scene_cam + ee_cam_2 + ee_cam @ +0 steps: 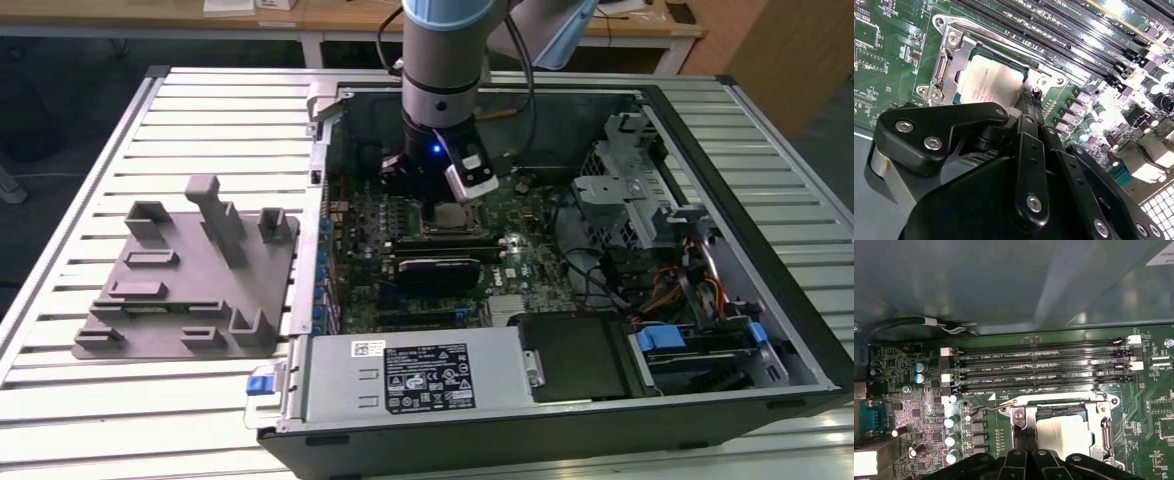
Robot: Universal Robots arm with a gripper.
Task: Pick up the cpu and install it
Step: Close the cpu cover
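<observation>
A slatted metal table (pixel 214 110) carries an open computer case (pixel 534 440), with a grey fixture plate (pixel 147 300) lying beside it on the exterior view's left. The arm (pixel 441 60) reaches straight down into the case over the green motherboard (pixel 534 270). Its gripper (pixel 1024 432) looks closed, fingers together with nothing between them, tips just beside the socket's metal frame (pixel 1106 435). The cpu (pixel 1069 437) sits flat in that socket, silvery top up.
</observation>
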